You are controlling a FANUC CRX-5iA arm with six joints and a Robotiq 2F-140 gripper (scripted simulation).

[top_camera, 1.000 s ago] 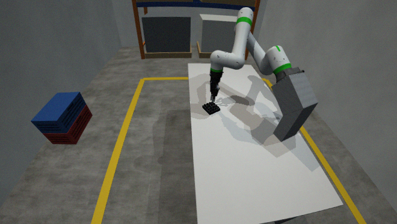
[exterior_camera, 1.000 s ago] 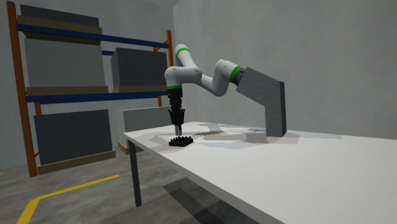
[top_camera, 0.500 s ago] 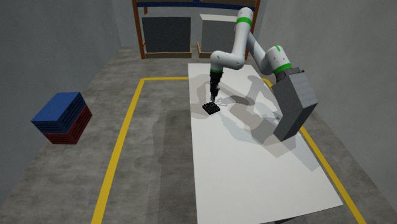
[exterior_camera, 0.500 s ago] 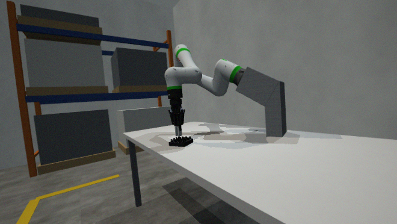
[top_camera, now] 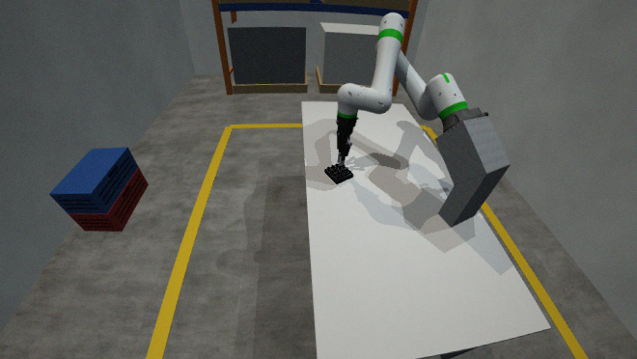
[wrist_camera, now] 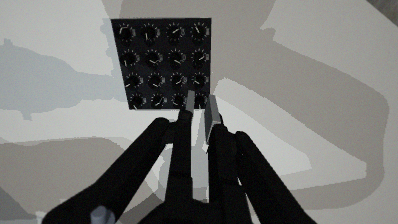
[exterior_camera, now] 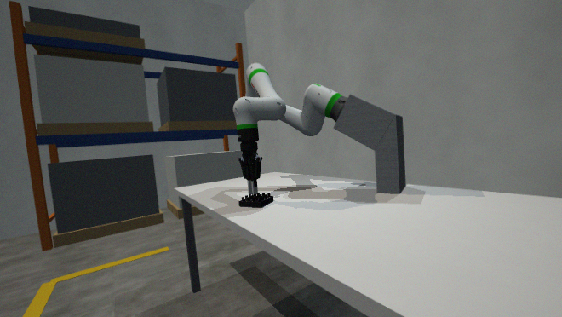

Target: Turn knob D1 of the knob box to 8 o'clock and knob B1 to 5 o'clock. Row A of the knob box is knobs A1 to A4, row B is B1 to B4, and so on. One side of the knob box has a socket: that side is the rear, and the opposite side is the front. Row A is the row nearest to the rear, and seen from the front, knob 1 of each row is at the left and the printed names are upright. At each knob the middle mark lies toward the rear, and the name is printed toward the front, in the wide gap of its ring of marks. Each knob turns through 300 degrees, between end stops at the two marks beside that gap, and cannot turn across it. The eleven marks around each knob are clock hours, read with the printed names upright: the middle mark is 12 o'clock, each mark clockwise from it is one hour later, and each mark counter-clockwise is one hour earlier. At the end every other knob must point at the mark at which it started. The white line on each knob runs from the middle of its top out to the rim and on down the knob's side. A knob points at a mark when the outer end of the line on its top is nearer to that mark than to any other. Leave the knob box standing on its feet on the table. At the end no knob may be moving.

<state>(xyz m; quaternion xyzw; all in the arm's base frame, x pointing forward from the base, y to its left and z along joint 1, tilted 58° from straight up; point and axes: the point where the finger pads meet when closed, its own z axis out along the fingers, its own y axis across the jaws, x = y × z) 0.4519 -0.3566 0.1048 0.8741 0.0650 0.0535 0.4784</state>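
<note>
The black knob box [top_camera: 340, 179] [exterior_camera: 255, 199] [wrist_camera: 162, 62] stands on the white table [top_camera: 410, 270] [exterior_camera: 426, 239] near its far left edge. It carries a square grid of small black knobs with white lines. My gripper [top_camera: 342, 163] [exterior_camera: 252, 192] [wrist_camera: 199, 102] points straight down over one corner of the box. Its fingers stand a narrow gap apart on either side of the corner knob [wrist_camera: 200, 100], at the bottom right of the grid in the wrist view. The tips are at about the level of the knob tops. The printed names are too small to read.
The grey robot pedestal [top_camera: 470, 169] [exterior_camera: 375, 141] stands at the table's right side. Shelving with grey boxes [top_camera: 267, 53] [exterior_camera: 98, 128] stands behind the table. A blue and red crate stack [top_camera: 98, 188] sits on the floor to the left.
</note>
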